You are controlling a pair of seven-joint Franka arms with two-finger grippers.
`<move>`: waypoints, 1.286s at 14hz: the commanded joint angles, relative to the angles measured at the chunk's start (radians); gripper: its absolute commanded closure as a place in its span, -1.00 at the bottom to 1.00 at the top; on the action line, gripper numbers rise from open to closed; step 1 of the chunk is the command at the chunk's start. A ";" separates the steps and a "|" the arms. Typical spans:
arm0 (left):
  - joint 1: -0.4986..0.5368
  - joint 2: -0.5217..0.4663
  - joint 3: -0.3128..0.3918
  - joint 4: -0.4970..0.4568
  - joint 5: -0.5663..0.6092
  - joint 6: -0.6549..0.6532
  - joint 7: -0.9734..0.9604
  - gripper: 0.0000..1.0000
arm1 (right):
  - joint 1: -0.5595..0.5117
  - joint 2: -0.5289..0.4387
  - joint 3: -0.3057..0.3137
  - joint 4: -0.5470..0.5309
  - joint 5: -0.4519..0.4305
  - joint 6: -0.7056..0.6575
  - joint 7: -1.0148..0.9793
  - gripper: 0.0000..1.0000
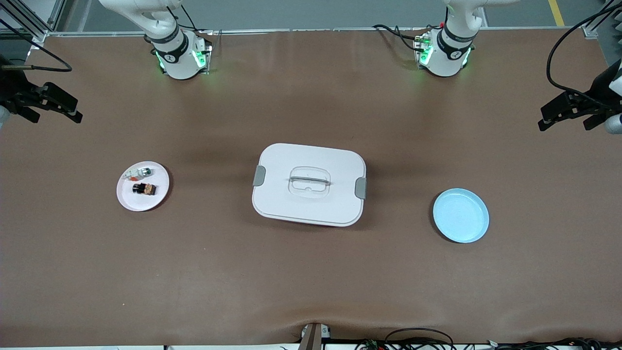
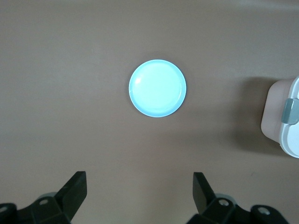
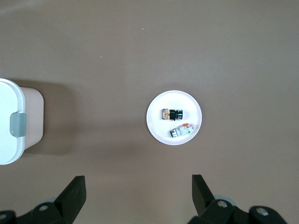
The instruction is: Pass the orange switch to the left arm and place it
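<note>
— Lying on its side on the round white plate, toward the right arm's end of the table, is the orange switch, a stubby black cylinder with an orange band, just beside a white-and-silver part.

— And the grippers?

— Right gripper and left gripper both hang high with fingers spread, holding nothing. The smooth rounded white plastic box sits mid-table; a glossy pale-blue plate lies toward the left arm's end.

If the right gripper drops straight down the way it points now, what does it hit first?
Probably bare table. The open right gripper points down at brown surface just short of the white plate holding the orange switch; the box is off to the side. Depth is unclear.
</note>
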 commanded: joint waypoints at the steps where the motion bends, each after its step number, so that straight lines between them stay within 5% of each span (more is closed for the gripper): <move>1: 0.001 0.009 -0.003 0.024 0.007 -0.020 -0.009 -1.00 | -0.004 -0.021 0.006 -0.014 -0.002 0.010 -0.009 -1.00; 18: 0.002 0.009 -0.003 0.026 0.005 -0.020 -0.009 -1.00 | -0.030 -0.018 -0.002 -0.014 -0.003 -0.017 -0.025 -1.00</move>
